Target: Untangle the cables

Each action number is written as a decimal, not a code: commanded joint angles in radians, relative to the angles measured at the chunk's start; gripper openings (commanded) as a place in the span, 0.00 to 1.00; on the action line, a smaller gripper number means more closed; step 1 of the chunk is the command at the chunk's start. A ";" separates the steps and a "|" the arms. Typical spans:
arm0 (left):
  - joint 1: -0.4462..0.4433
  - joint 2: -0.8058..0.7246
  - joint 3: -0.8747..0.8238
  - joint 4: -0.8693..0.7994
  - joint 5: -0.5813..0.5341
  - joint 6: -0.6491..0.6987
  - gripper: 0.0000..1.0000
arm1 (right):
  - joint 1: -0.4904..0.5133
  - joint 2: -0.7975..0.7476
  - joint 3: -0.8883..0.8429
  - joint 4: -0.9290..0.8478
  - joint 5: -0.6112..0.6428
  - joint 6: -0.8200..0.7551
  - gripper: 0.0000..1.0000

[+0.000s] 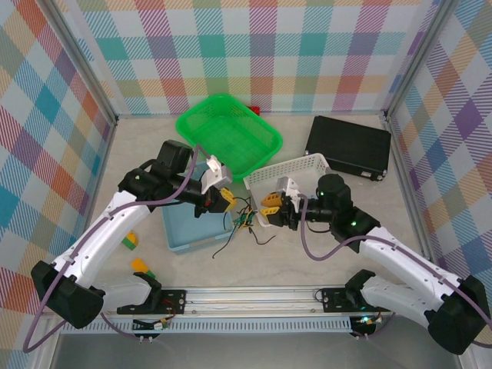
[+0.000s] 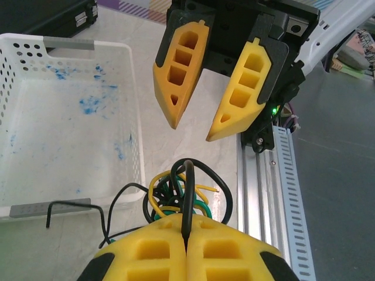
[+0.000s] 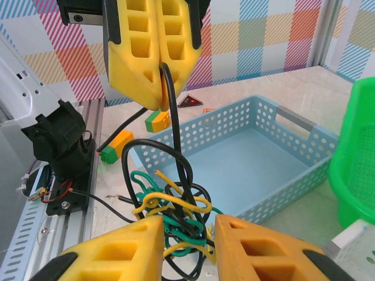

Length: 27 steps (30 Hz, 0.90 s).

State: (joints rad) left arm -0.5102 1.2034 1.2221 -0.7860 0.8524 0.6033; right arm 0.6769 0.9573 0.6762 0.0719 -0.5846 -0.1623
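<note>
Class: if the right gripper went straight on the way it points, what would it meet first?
Most likely the cable knot, just ahead of the open right gripper. The left gripper, shut on a black cable, hangs beyond it, though depth is unclear.

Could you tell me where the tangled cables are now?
Top view: the cables hang between the left end effector, pinching a black strand, and the right end effector, right of the blue basket.
</note>
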 commanded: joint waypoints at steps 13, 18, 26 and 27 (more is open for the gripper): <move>-0.042 -0.008 0.032 0.004 0.009 0.012 0.00 | 0.026 -0.028 0.022 -0.051 -0.006 -0.157 0.54; -0.056 -0.006 0.046 -0.009 0.004 0.021 0.00 | 0.027 -0.048 0.029 -0.174 -0.047 -0.352 0.70; -0.085 0.014 0.084 -0.060 -0.001 0.049 0.00 | 0.027 0.049 0.141 -0.386 -0.107 -0.654 0.78; -0.091 0.016 0.088 -0.066 -0.004 0.053 0.00 | 0.027 0.068 0.158 -0.396 -0.120 -0.669 0.79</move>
State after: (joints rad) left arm -0.5812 1.2110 1.2728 -0.8158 0.8425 0.6231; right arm 0.6998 0.9970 0.7788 -0.2352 -0.6369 -0.6865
